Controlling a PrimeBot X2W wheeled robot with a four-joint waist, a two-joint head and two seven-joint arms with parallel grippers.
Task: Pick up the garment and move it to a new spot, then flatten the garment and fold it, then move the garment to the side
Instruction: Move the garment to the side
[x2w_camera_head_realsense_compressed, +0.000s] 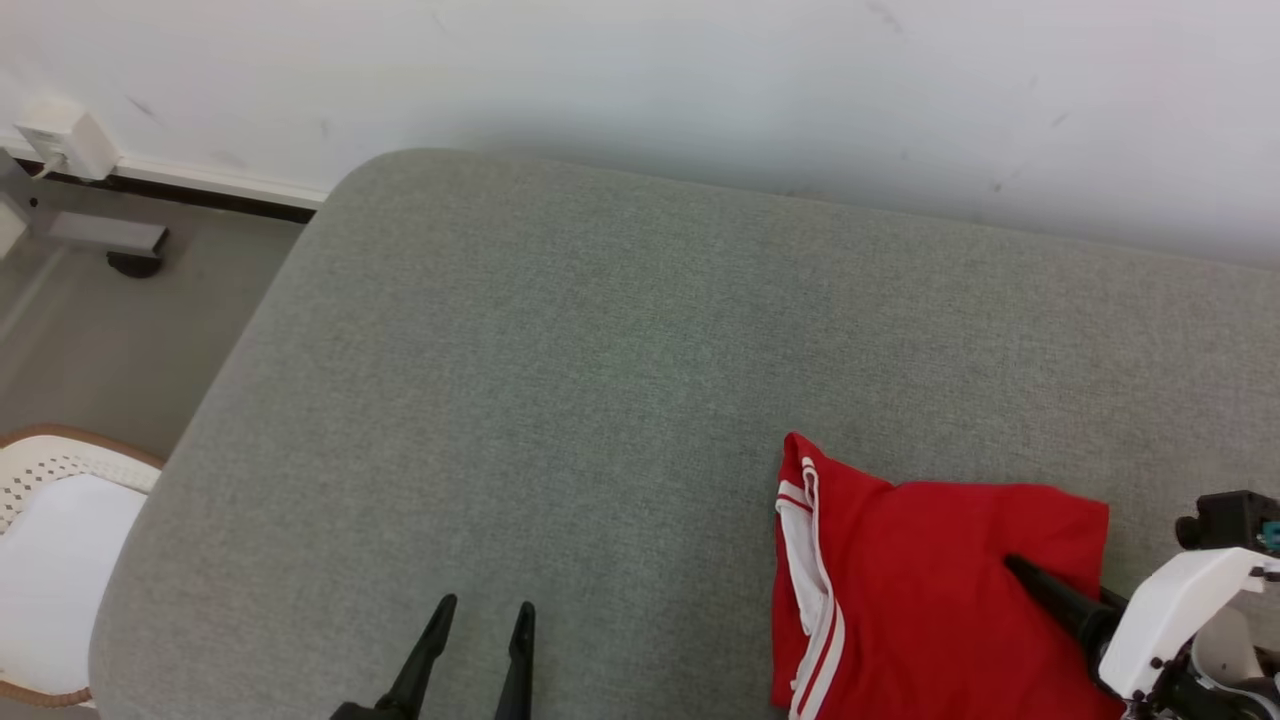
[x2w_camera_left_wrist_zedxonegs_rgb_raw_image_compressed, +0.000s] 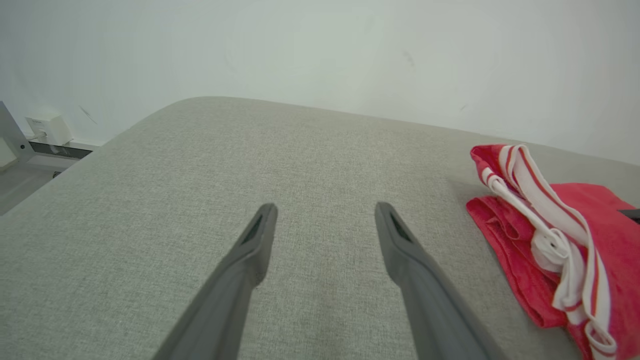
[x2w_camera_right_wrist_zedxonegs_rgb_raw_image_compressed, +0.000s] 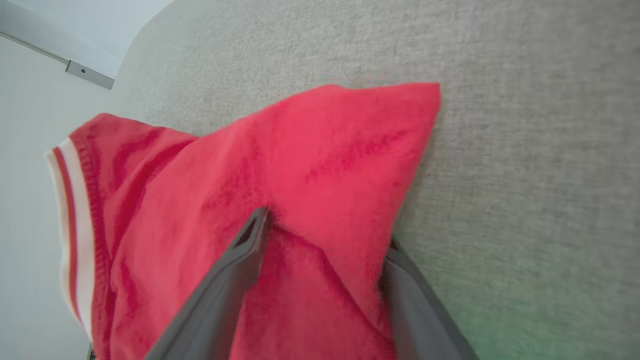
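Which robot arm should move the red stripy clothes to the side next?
Probably the right. The right claw straddles a fold of the red, white-striped fabric garment, one finger on top. The left claw hangs open over the grey padded surface, away from it.

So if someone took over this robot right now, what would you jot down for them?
Left gripper: open, holding nothing, over the bare grey cushion.
Right gripper: open, fingers astride a fold at one corner of the red garment.
Garment: lying on the cushion's right side, towards the near edge.
Done: it looks folded.
Left: probably close the right gripper on the garment, move it to the side, then let go.
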